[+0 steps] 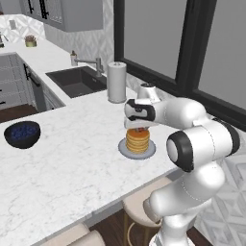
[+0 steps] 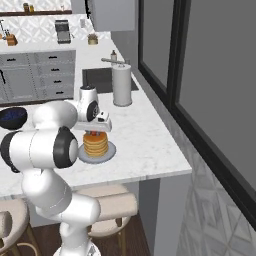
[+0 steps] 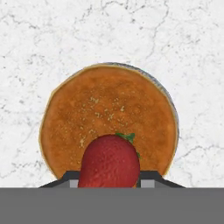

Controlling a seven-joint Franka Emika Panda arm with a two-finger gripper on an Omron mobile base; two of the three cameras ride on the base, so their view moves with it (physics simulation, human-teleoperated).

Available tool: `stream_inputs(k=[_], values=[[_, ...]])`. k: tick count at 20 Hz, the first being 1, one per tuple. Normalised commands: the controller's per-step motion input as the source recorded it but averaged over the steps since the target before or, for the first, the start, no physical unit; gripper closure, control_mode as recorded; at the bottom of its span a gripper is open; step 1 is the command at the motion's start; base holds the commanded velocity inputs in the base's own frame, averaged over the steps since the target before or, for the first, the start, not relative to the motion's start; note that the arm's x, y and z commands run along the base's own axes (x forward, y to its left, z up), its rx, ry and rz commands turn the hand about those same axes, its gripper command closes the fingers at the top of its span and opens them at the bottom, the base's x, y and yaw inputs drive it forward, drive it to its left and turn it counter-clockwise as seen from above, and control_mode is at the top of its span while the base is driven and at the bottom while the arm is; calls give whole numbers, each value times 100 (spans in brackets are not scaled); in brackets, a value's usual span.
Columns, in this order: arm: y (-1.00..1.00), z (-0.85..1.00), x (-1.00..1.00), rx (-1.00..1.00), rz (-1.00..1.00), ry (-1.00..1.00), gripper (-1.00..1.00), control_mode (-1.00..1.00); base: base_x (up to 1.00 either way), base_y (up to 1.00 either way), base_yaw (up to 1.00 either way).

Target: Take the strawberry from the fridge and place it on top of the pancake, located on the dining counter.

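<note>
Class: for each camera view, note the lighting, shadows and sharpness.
Left base view: soft even light, slightly blurry. Right base view: a faint shadow under the plate, no glare. Hand view: sharpest; the strawberry has a soft sheen over the pancake.

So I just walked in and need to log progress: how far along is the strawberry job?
Nearly finished. Done: the strawberry is out of the fridge and has been carried to the dining counter. In hand: the hand is shut on the strawberry, poised directly above the pancake stack on its grey plate. Left: lower it onto the top pancake, open the fingers and pull the arm clear.
</note>
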Motion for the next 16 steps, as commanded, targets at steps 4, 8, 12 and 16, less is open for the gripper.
stream_inputs(k=[4, 8, 12, 16], values=[[12, -13, 10, 0, 0, 0, 100, -100, 0, 0, 0], [1, -26, -15, 0, 0, 0, 100, -100, 0, 0, 0], [0, -25, -29, 0, 0, 0, 100, -100, 0, 0, 0], [0, -29, -6, 0, 0, 0, -100, -100, 0, 0, 0]])
